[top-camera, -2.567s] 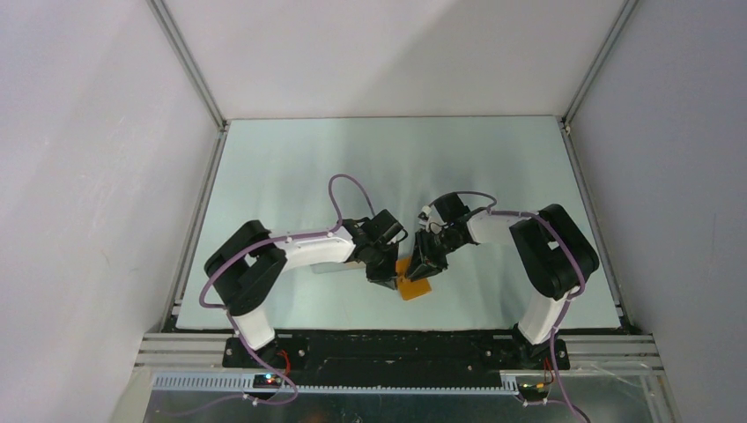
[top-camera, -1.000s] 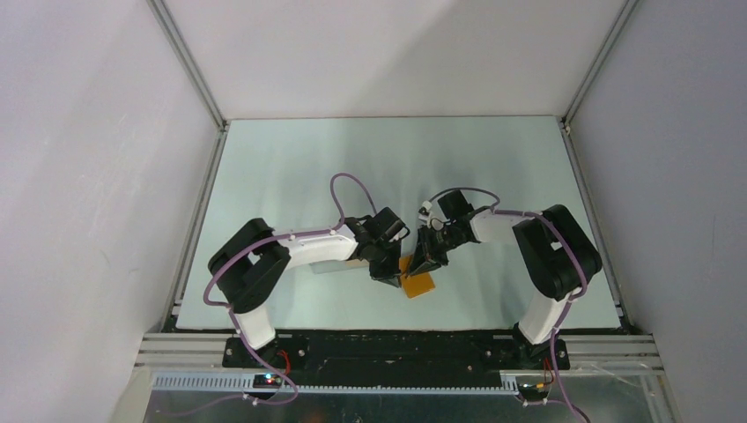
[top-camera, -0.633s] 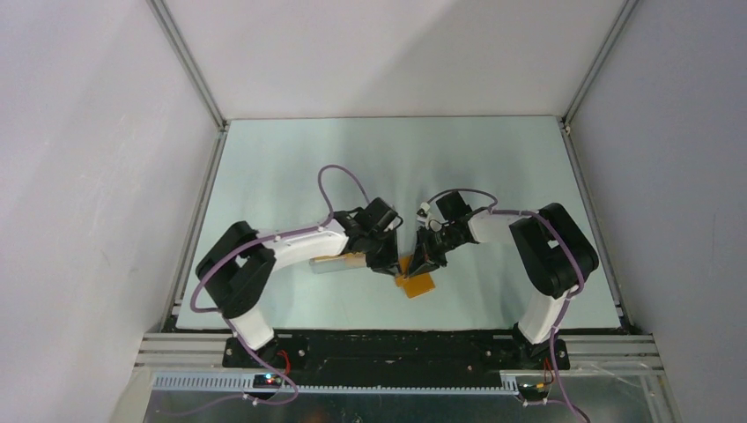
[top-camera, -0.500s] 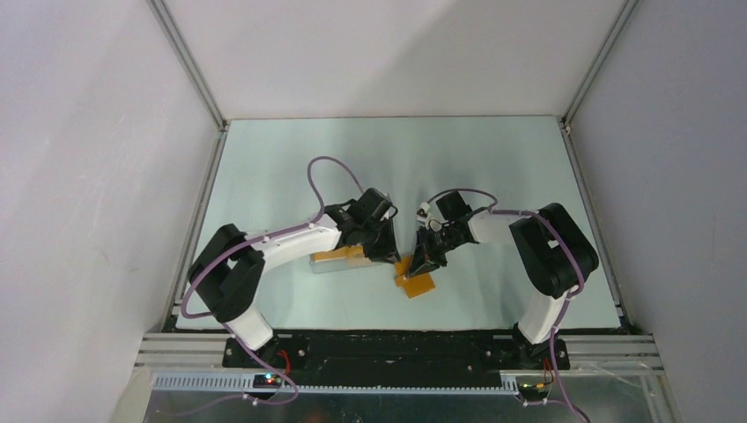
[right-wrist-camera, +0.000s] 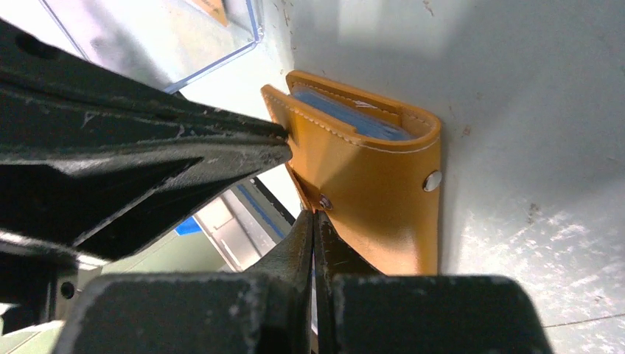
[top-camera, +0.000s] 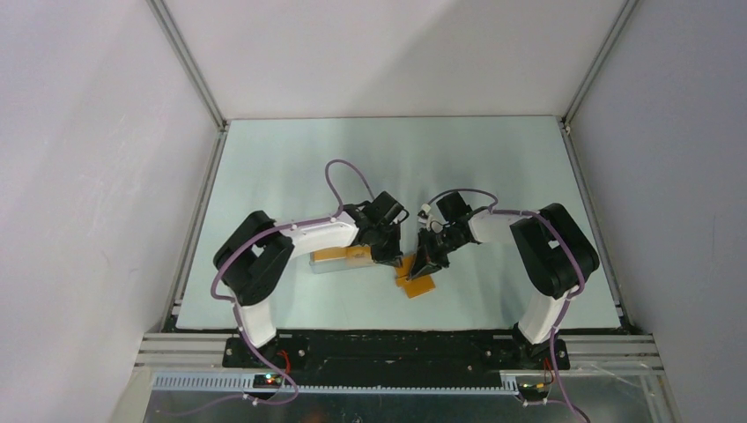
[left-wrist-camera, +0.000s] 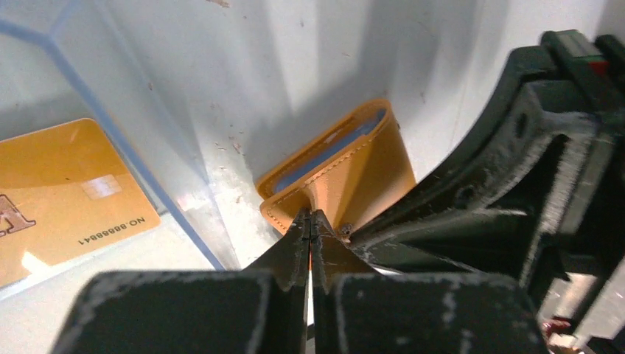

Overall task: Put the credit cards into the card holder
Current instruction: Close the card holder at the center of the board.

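Between card holder (left-wrist-camera: 354, 169) and credit card (left-wrist-camera: 59, 193) stands the clear box wall (left-wrist-camera: 147, 168).

We see a pale, faintly greenish worktop (top-camera: 291, 167) boxed in by plain white walls (top-camera: 388, 53) on three sides, with aluminium rails (top-camera: 188, 66) running up the corners. Soft light pools across it. A dark strip (top-camera: 396, 348) edges the near side, perhaps a mounting plate.

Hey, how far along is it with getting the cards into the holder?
Early. Done: nothing; no card shows in the card holder. In hand: left gripper and right gripper each pinch a flap, spreading it. Remaining: a credit card lies in the clear box, to be moved.
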`<state>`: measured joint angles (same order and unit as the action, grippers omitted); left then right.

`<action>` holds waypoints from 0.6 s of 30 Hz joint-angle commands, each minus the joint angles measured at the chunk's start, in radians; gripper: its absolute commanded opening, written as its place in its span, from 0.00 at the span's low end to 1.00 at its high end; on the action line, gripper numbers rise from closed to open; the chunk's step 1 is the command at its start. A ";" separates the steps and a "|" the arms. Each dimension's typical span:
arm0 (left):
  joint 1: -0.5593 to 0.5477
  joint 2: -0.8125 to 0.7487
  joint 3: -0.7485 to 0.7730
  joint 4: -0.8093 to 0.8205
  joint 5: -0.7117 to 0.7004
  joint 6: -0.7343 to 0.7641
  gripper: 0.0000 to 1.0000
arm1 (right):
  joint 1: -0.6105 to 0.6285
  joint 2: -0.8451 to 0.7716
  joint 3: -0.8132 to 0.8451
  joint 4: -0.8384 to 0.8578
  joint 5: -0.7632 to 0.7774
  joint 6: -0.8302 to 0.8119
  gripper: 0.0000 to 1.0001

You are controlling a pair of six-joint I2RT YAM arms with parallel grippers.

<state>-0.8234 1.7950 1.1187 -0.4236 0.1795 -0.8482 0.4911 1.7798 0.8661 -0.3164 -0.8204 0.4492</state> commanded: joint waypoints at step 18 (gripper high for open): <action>-0.024 0.042 -0.016 0.008 -0.048 0.041 0.00 | -0.013 -0.024 0.106 -0.072 0.068 -0.091 0.00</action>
<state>-0.8356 1.8145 1.1133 -0.4202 0.1543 -0.8299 0.4862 1.7786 0.9363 -0.3473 -0.7872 0.3950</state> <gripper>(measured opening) 0.003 0.009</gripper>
